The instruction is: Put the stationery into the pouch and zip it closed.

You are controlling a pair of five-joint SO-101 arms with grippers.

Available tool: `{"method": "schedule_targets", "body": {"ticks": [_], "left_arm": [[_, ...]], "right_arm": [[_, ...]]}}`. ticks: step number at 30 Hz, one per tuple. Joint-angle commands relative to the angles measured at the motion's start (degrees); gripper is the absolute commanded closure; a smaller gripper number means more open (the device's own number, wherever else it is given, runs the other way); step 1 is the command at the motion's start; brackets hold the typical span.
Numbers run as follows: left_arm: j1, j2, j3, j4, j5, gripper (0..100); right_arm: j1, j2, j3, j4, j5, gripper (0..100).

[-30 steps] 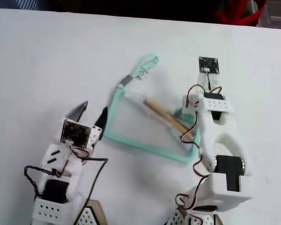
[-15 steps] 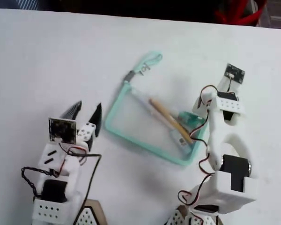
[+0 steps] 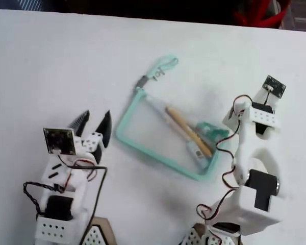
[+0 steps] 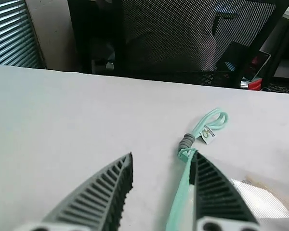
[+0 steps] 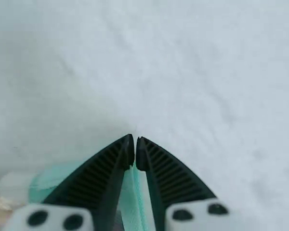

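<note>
The clear pouch with a mint-green rim [image 3: 143,147] lies slanted at mid-table. Inside it are a wooden pencil [image 3: 181,125] and a small white item [image 3: 195,150]. Its green pull loop [image 3: 163,66] points toward the table's far side. My right gripper [image 5: 135,140] is shut on the pouch's green edge [image 5: 53,182] at the corner nearest the right arm [image 3: 260,120]. My left gripper [image 3: 97,113] stands open just left of the pouch, holding nothing. From the left wrist, the green rim [image 4: 179,192] runs beside one finger [image 4: 212,192] up to the loop [image 4: 212,122].
White tabletop [image 3: 66,56] stretches wide to the left and beyond the pouch. Both arm bases stand at the near edge. Dark furniture and a red object [image 3: 255,13] lie past the table's far edge.
The right arm has swung right, dragging its corner of the pouch along so the pouch turned and shifted right. The left gripper drew back leftward, away from the pouch's rim.
</note>
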Motion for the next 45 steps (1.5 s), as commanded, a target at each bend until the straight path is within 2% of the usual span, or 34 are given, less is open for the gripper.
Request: {"method": "schedule_targets", "body": {"ticks": [1, 6, 10, 15, 20, 23, 28, 34, 41, 45], "left_arm": [[0.5, -0.6, -0.3, -1.1, -2.5, 80], [0.8, -0.6, 0.7, -1.3, -2.7, 80], [1.1, -0.6, 0.7, -1.1, -2.7, 80], [1.1, -0.6, 0.7, -0.8, -2.7, 80], [1.1, -0.6, 0.7, -0.8, -2.7, 80], [1.1, -0.6, 0.7, -0.8, -2.8, 80], [1.1, -0.6, 0.7, -0.8, -2.8, 80], [1.1, -0.6, 0.7, -0.8, -2.8, 80], [1.1, -0.6, 0.7, -0.8, -2.8, 80], [1.1, -0.5, 0.7, -0.8, -2.7, 80]], "right_arm": [[1.4, -6.1, -0.7, 0.7, -0.3, 98.1], [3.5, -13.6, 2.7, 1.0, -0.1, 98.1], [2.2, -15.1, 5.7, 0.7, 0.0, 98.1], [0.8, -9.3, 5.9, 0.7, 3.8, 98.1], [1.2, -0.8, 0.3, 3.5, 4.2, 98.1], [-2.2, 3.4, -3.2, 5.0, 4.7, 98.1], [-10.3, 7.8, -8.4, 4.8, 12.8, 98.1], [-16.1, 10.9, -14.4, 4.7, 13.4, 98.1], [-11.5, 10.3, -14.3, 4.7, 13.4, 98.1], [-12.8, 7.4, -14.5, 5.1, 13.4, 98.1]]}}
